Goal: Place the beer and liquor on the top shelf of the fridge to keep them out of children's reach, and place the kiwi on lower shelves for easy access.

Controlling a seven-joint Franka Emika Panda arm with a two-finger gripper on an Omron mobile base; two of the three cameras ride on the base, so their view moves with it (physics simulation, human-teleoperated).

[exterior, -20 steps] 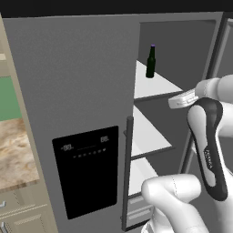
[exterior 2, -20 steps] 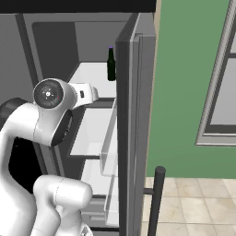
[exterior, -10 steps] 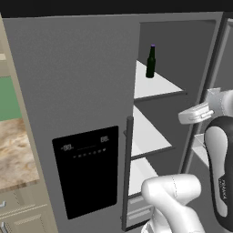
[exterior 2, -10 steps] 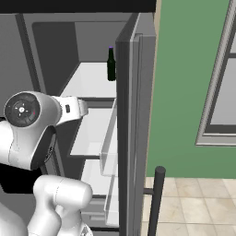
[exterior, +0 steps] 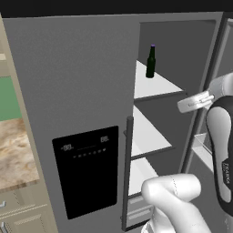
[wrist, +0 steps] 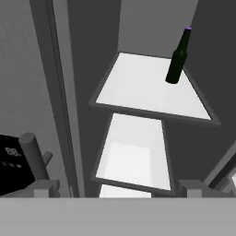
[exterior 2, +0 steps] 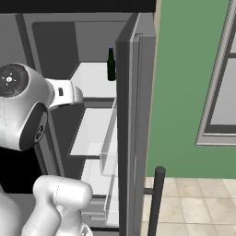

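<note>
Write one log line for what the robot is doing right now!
beer: upright on top shelf | fridge: open | claw: open, empty, outside fridge | lower shelves: bare

Perhaps "88" on fridge display

My arm rises at the right of the left base view, the white forearm upright with its dark joint band curving over the top. At the top of it my wrist bends over to the left, and the grey hand at its end lies nearly level. In the right base view the round dark-faced joint sits at the left, with the hand reaching right from it. My gripper has its jaws spread wide — two small tips far apart at the near edge of the hand view — and nothing is between them.
</note>
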